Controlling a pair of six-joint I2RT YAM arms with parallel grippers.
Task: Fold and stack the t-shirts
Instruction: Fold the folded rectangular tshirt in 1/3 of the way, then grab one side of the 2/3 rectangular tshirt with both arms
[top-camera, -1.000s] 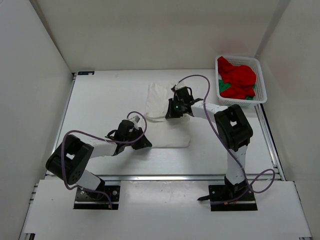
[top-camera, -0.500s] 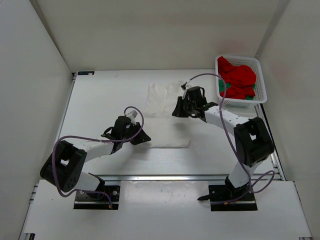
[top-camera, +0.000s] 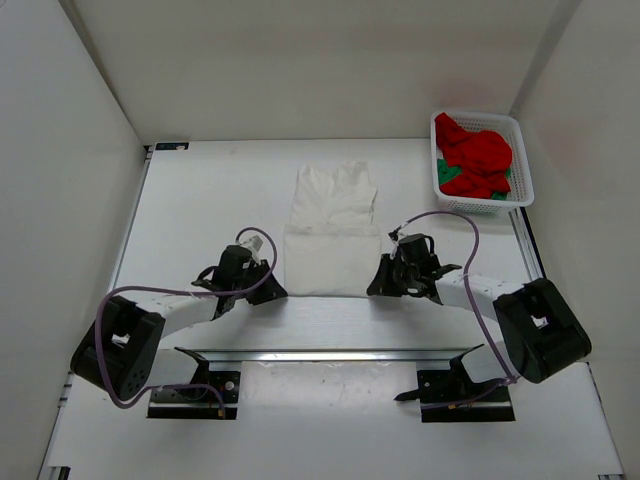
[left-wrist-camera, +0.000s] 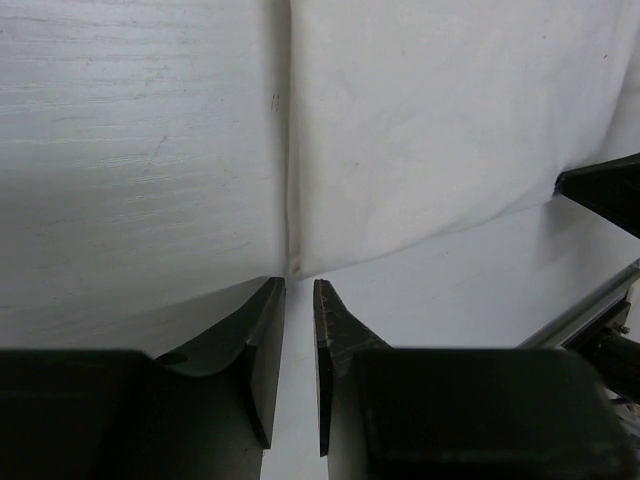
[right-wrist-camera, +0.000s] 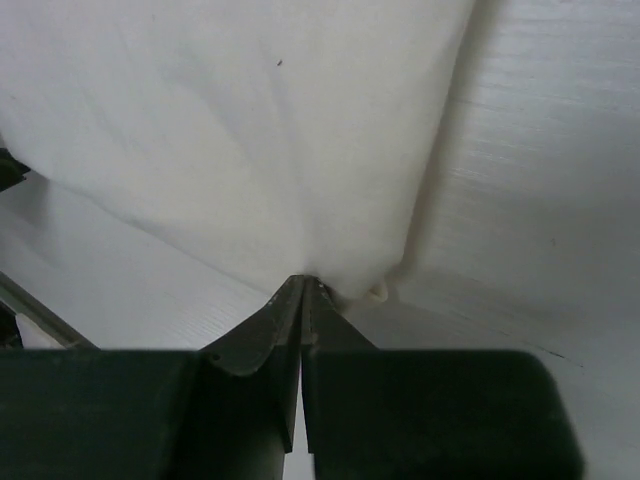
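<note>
White table (top-camera: 200, 200) fills the top view, and walls are seen on three sides of it. A metal rail (top-camera: 330, 355) runs along its six o'clock edge. Nothing is seen lying between the two arms and the cloth.

A white shirt (top-camera: 332, 215) is spread at the middle of the table. Its near half is doubled over into a thicker, brighter rectangle, and the thinner part reaches toward twelve o'clock.

A white plastic basket (top-camera: 523, 160) is set at the table's two o'clock corner, well apart from the white shirt. A red shirt (top-camera: 480, 155) is heaped in it. Bits of a green shirt (top-camera: 448, 175) are seen beneath the red one, at the basket's eight and five o'clock.

The left gripper (top-camera: 268, 292) is held low at the white shirt's seven o'clock corner. In the left wrist view its jaws are parted by a narrow gap, with only table seen between them. The corner of the cloth lies just beyond the tips, at twelve o'clock.

The right gripper (top-camera: 383, 283) is held low at the five o'clock corner. In the right wrist view its jaws are pressed together on the cloth's edge, and creases are drawn in toward the tips.
</note>
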